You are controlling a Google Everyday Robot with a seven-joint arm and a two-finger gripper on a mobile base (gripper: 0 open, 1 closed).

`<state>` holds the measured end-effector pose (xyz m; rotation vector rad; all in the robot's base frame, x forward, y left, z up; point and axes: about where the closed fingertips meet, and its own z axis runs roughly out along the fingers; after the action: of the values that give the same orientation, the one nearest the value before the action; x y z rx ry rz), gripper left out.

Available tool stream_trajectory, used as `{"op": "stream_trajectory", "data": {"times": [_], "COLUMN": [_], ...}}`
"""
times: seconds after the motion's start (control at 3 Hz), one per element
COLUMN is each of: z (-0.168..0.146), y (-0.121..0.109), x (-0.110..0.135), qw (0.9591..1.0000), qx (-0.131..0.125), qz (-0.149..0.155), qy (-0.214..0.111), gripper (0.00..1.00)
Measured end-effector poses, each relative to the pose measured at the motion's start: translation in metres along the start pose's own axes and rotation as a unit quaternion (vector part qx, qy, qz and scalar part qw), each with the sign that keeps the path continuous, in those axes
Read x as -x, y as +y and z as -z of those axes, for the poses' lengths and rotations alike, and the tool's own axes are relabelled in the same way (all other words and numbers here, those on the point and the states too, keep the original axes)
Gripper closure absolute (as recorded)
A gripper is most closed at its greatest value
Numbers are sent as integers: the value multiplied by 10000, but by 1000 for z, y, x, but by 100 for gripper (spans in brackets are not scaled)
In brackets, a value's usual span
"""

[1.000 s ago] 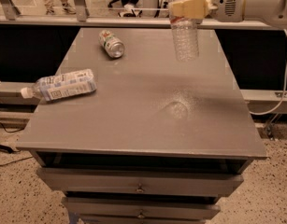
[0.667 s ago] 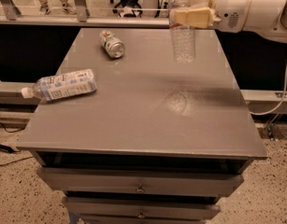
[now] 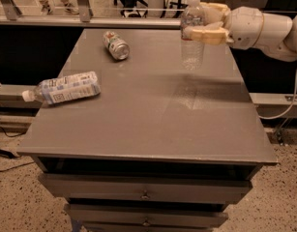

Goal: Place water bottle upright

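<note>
The water bottle is a small clear ribbed plastic bottle with a pale cap. It hangs upright over the far right part of the grey table, its base close above the tabletop. My gripper reaches in from the right on a white arm and is shut on the water bottle near its neck, covering the label band. One finger lies across the front of the bottle.
A larger bottle with a white-blue label lies on its side at the table's left edge. A metal can lies on its side at the far left-centre. Drawers sit below the tabletop. A railing runs behind the table.
The gripper has carried the water bottle downward, closer to the tabletop. The bottle has stayed upright. The lying bottle and can have not moved.
</note>
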<state>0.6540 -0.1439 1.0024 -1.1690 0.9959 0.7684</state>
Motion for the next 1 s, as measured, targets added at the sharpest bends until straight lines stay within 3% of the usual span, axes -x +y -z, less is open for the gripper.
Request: {"op": "stream_trajectory", "data": {"times": [0.67, 1.0], "z": [21, 30], "y": [7, 8], "x": [-11, -17], "qw": [9975, 9979], "qx": [-80, -144], "qz": [-3, -88], "qy": [-706, -622], "gripper": [100, 100]}}
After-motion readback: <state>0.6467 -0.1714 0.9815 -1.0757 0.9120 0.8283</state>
